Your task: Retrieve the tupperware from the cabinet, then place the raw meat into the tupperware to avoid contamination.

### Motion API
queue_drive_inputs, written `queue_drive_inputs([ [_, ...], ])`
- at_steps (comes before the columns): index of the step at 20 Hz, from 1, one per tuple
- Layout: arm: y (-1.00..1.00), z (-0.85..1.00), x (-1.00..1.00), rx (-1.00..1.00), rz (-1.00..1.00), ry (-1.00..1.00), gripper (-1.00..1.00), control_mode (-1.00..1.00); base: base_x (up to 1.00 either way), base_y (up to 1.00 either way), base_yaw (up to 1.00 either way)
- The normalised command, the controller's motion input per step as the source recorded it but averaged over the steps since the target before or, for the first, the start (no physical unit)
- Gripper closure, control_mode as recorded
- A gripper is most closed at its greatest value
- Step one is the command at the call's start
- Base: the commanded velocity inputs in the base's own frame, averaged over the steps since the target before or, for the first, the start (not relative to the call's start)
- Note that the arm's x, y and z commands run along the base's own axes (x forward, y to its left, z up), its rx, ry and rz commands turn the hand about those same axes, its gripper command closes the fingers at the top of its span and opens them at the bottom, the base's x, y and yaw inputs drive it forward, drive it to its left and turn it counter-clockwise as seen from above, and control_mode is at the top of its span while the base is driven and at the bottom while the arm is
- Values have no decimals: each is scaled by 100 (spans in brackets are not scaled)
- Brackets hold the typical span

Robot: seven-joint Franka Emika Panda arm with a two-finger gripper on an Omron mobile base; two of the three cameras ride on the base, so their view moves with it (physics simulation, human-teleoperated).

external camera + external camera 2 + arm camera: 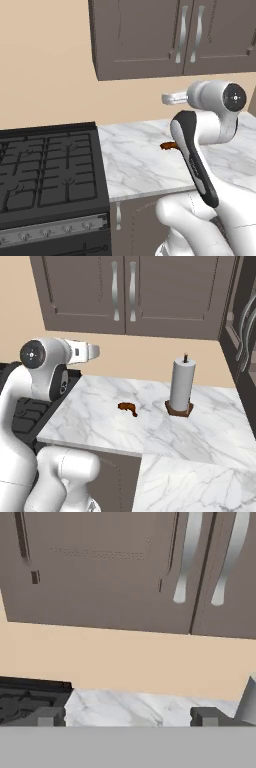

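The cabinet [150, 40] [125, 291] [110, 572] hangs on the wall with both panelled doors closed, so the tupperware is hidden. Two curved silver handles [186, 557] meet at the door seam. The raw meat [169, 145] [128, 408], a small reddish-brown drumstick shape, lies on the marble counter [95, 421]. My gripper [127, 717] is open with nothing between its fingertips [47, 717]. It is raised above the counter, below the cabinet's bottom edge, and faces the wall and doors. The hand [172, 97] [90, 351] is held level, well above the meat.
A tall white paper towel roll [181, 385] [247, 702] stands on a brown base right of the meat. The black gas stove [47, 170] [25, 699] borders the counter on the left. A tall dark unit with long handles [245, 331] closes off the right side.
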Motion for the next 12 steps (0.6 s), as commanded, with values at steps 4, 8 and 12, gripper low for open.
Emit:
queue_drive_inputs([
  [4, 0, 40, -13, 1, 0, -22, -100, -100, 0, 0, 0],
  [8, -1, 40, -12, 2, 0, -19, -100, -100, 0, 0, 0],
  [12, -3, 38, -7, 3, 0, -17, -100, -100, 0, 0, 0],
])
